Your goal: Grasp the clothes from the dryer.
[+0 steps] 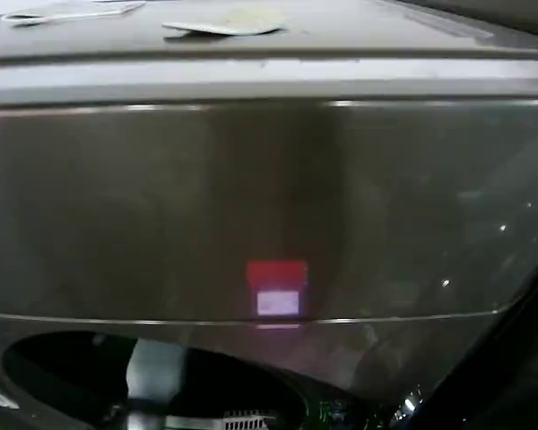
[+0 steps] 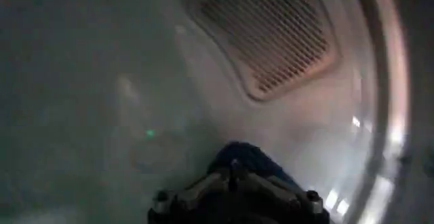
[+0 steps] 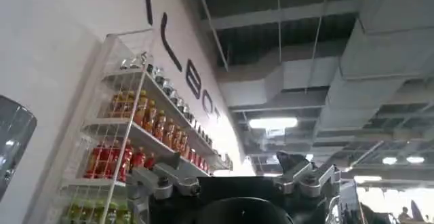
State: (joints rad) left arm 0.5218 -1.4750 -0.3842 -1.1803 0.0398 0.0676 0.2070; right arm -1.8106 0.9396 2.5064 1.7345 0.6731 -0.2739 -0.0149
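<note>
Inside the dryer [image 1: 251, 206], the left gripper [image 2: 234, 181] sits deep in the drum, below a slatted vent [image 2: 271, 32] in the back wall, its fingers closed around the clothes [image 2: 247, 157], a small navy lump bulging just past them. Outside, the right gripper [image 3: 234, 178] points up toward the ceiling beside shelves of bottles [image 3: 146, 137], jaws spread and empty.

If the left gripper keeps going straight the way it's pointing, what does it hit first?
Most likely the back wall of the dryer drum; the dark blue clothes are already in the left gripper. Depth is unclear.
</note>
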